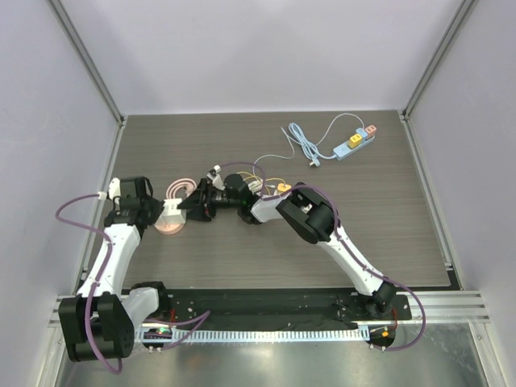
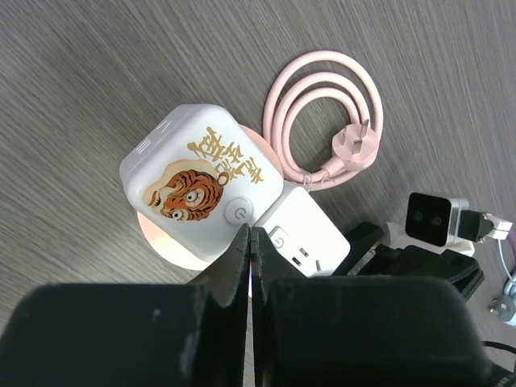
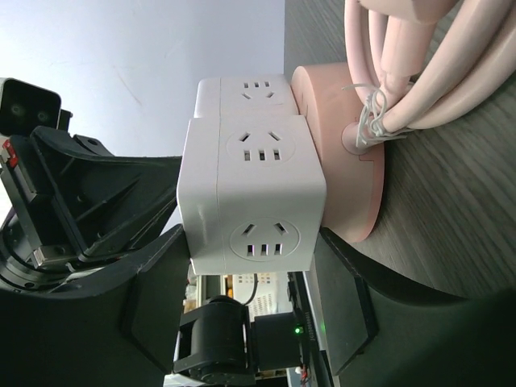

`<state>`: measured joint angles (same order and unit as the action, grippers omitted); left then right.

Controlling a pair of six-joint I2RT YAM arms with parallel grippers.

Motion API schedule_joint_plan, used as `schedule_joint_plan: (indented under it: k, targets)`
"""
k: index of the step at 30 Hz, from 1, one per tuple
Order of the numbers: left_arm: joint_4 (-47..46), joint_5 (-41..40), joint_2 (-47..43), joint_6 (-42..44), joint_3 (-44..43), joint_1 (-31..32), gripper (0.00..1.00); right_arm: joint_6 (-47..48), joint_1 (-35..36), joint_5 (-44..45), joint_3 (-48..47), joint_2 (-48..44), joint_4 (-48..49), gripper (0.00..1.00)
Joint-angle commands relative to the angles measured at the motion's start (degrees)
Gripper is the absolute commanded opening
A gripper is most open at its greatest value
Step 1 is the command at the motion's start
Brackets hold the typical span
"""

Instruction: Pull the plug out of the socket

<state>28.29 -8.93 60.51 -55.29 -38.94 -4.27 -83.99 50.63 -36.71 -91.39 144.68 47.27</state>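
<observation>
The right gripper (image 3: 251, 258) is being held roughly half spread. Its pads are being pressed against opposite sides of the white plug block (image 3: 258, 193), so the block is being gripped between them. The left gripper (image 2: 251, 240) is being held fully closed with nothing between its fingers. Its joined tips are being rested on top of the tiger-printed socket cube (image 2: 201, 181), right at the edge where the plug block meets it, and the cube is judged to be getting braced there.

The socket cube is being carried on a round pink base (image 3: 347, 161), which is sitting on the table (image 1: 387, 218) left of centre, between the two arms. A pink cable (image 2: 322, 58) is lying coiled just beside the base, with its own pronged end lying free.

As for progress, the reaching and grasping are judged to be done, and the hold-down is in place. The separation itself is not being shown: the plug block is sitting flush against the cube with no gap visible. The seam is partly being hidden by the left fingers, though, so a slight start may be going unseen. The pull away from the cube is being left to do, with the cube held steady meanwhile.
</observation>
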Motion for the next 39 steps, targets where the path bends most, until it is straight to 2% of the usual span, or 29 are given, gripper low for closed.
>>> schedule_joint_plan:
  k: [1, 4, 11, 13, 14, 18, 21, 24, 29, 35, 39]
  targets:
    - [10.9, -0.73, 1.19, 0.62, 4.31, 0.76, 0.0, -7.94, 0.08, -0.91, -0.63, -1.24, 12.41, 0.01]
    - [10.91, -1.88, 0.4, 0.79, 4.22, 0.76, 0.0, -6.73, -0.18, -0.91, -0.54, -1.95, 11.54, 0.01]
    - [15.82, -3.02, -0.48, 4.05, -5.78, 0.67, 0.0, 1.8, -0.18, -0.38, 3.84, -4.32, 4.41, 0.01]
    - [17.4, -2.94, -1.18, 4.48, -7.2, 0.14, 0.06, 2.42, -0.27, -0.38, 4.73, -4.5, 4.5, 0.01]
    - [17.58, -2.5, -2.05, 4.49, -7.9, -0.47, 0.09, 2.94, -0.27, -0.56, 5.26, -4.5, 4.59, 0.01]
    - [20.21, 0.22, -3.29, 4.58, -9.22, -3.71, 0.51, 5.4, -0.27, -0.91, 6.05, -4.58, 4.25, 0.01]
    - [22.85, 1.89, -3.47, 3.44, -9.84, -4.95, 0.66, 9.26, -0.27, -1.35, 6.14, -5.2, 1.79, 0.01]
    - [23.21, 4.43, -3.29, 0.98, -9.23, -5.04, 0.67, 15.22, -0.27, -0.74, 5.97, -6.51, -2.68, 0.01]
    - [22.33, 5.15, -0.49, -2.37, -9.49, -5.04, 0.68, 19.3, -0.27, -0.21, 6.58, -7.48, -5.69, 0.01]
    - [20.93, 1.29, 2.15, -4.83, -9.41, -5.13, 0.66, 14.66, -0.18, -1.34, 6.76, -6.34, -0.61, 0.01]
    - [19.61, 0.14, 1.46, -6.15, -7.65, -5.04, 0.58, 10.25, -0.27, -2.14, 6.76, -5.47, 4.75, 0.01]
